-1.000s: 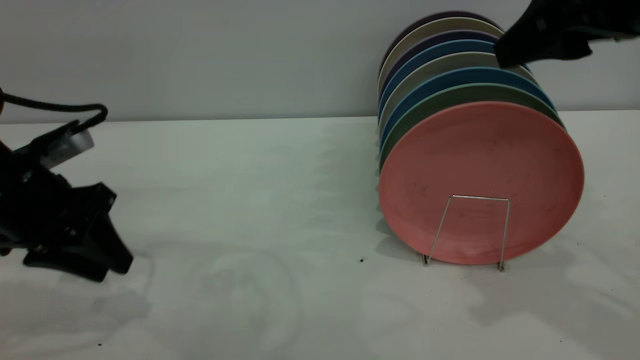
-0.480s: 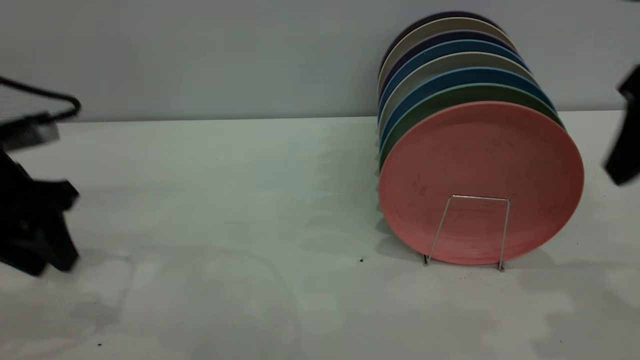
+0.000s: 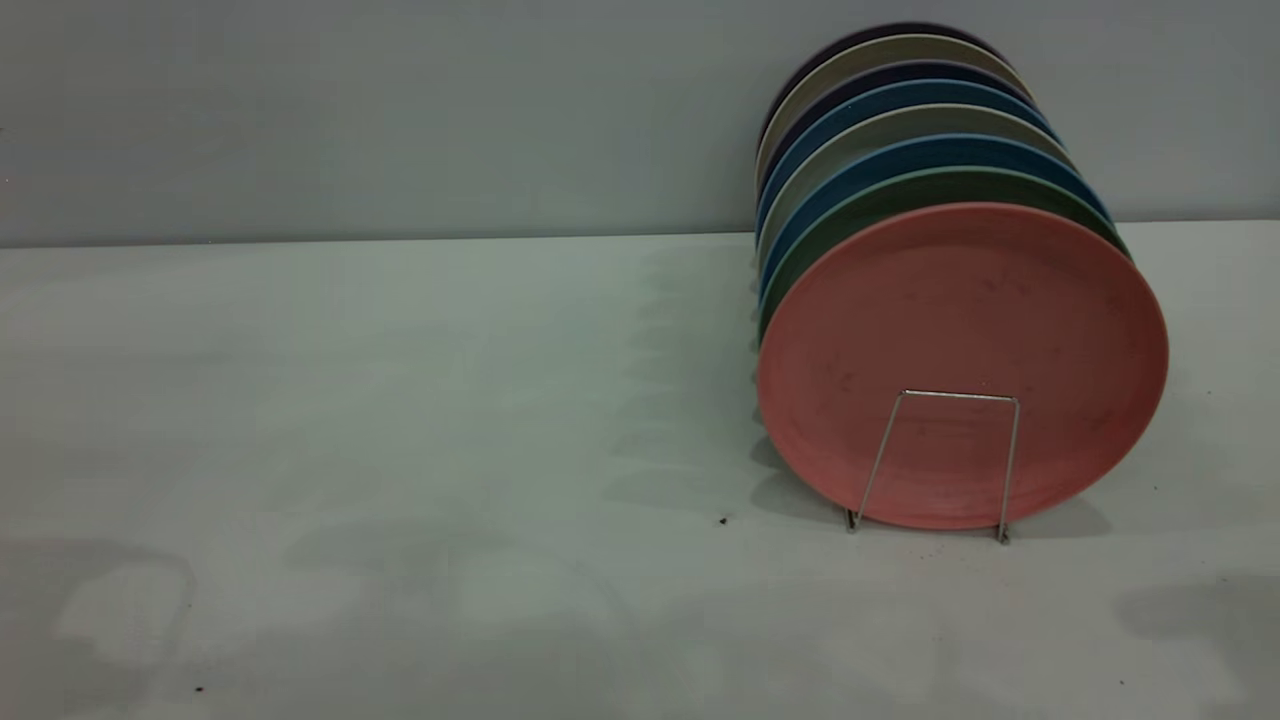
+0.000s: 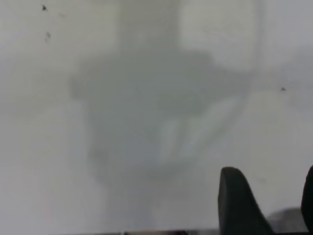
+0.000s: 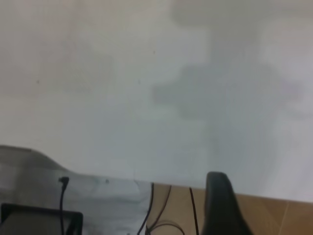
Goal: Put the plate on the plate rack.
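Note:
The salmon-pink plate (image 3: 960, 340) stands upright at the front of the row, behind the front loop of the silver wire plate rack (image 3: 945, 398). Neither gripper shows in the exterior view. In the left wrist view my left gripper (image 4: 273, 198) is open and empty over bare white table, with two dark fingertips (image 4: 235, 200) apart. In the right wrist view my right gripper (image 5: 274, 205) holds nothing. One dark finger (image 5: 219, 200) shows and the other lies beyond the frame, so the jaws stand wide apart. The plate and rack are out of both wrist views.
Behind the pink plate stand a teal-green plate (image 3: 905, 195), then several blue, beige and dark plates (image 3: 880, 100) in the same rack. The right wrist view shows the table edge (image 5: 122, 176), with cables (image 5: 156, 215) and wooden floor beyond.
Both arms have left the exterior view: the left one moved off to the left, the right one off to the right. The plate and rack have not moved.

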